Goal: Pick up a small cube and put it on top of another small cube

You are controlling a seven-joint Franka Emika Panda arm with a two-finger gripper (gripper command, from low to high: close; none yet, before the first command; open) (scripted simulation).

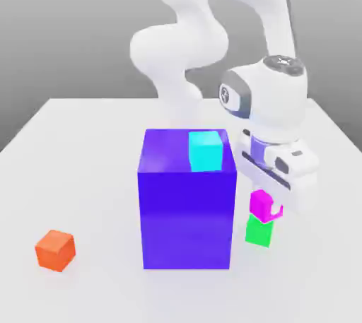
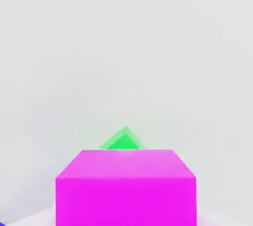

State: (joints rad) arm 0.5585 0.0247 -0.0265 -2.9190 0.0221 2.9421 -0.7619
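- The gripper (image 1: 272,205) hangs at the magenta cube (image 1: 261,205), on the exterior view's right of the big blue-purple block (image 1: 187,201).
- I cannot tell if its fingers still press the cube or are already loose; the white hand covers them and only a pale edge shows beside the cube.
- The magenta cube sits on top of the green cube (image 1: 258,232). The two touch and make a small stack of two on the table (image 1: 85,173).
- In the hand view the magenta cube (image 2: 126,188) is very near the camera, and a corner of the green cube (image 2: 122,140) comes out from behind it. The two cubes seem turned against each other, not edge to edge.
- The stack stands just beside the lower right corner of the blue-purple block in the exterior view; whether it touches the block I cannot tell.
- A cyan cube (image 1: 206,150) rests on the top face of the blue-purple block, near its front right corner.
- An orange cube (image 1: 55,249) lies alone on the table, well apart, on the exterior view's left.
- The white arm (image 1: 184,39) rises behind the block and bends over to the hand.
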